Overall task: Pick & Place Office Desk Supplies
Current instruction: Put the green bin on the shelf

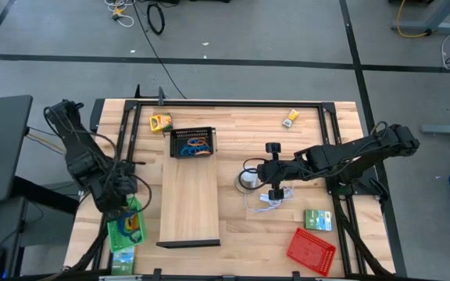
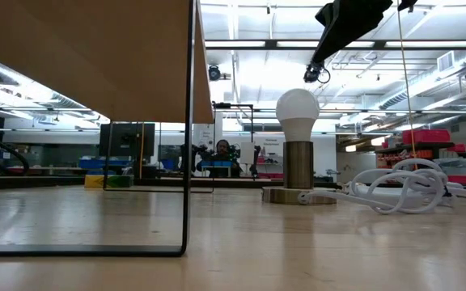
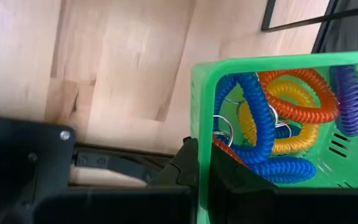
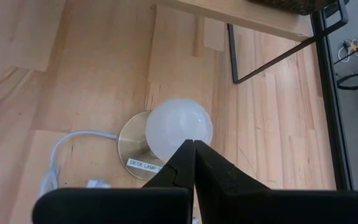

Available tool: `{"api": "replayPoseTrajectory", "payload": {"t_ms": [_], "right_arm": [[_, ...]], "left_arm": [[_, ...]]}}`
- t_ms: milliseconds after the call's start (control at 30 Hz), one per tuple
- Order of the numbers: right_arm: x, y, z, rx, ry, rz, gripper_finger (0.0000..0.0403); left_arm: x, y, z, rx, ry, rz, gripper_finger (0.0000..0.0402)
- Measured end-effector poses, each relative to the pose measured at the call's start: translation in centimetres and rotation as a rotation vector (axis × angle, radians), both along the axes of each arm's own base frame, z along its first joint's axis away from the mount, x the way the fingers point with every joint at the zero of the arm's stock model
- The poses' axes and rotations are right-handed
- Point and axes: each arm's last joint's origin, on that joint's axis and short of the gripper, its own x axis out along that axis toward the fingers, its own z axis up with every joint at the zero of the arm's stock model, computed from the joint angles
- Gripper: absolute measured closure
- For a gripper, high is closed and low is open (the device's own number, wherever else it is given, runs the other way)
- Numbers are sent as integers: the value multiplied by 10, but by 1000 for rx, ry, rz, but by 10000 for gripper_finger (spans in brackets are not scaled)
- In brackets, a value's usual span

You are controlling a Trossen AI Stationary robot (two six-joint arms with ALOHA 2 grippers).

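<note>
My left gripper stands at the table's left edge, shut on a green mesh tray. In the tray lie blue, orange, yellow and purple coil loops. My right gripper is shut and hovers above the white bulb of a small desk lamp, touching nothing. The lamp stands on its round brass base. A black tray with blue and orange loops sits on the far end of the wooden board. My left gripper pinches the green tray's side wall at its rim, one finger outside and one inside the tray. The fingers come from above, slanting down. Whether the tray is clear of the table I cannot tell.
A yellow-green box and a small yellow item lie near the far edge. A green box and a red mesh tray sit at the near right. The lamp's white cord is coiled beside it.
</note>
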Motion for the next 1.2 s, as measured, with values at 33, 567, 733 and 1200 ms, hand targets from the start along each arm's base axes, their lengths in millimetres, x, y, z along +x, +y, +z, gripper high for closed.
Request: {"api": "replayPoseTrajectory", "payload": {"t_ms": [33, 567, 733, 1200], "right_arm": [[0, 0, 0, 2, 0, 1, 396], [0, 1, 0, 30, 9, 27, 396], [0, 1, 0, 33, 11, 33, 396], [0, 2, -1, 55, 17, 45, 396]], "left_arm": [[-1, 1, 4, 1, 4, 7, 395], [3, 26, 47, 1, 16, 186, 395], [17, 34, 53, -12, -71, 254, 395], [64, 68, 50, -16, -127, 434, 395]]}}
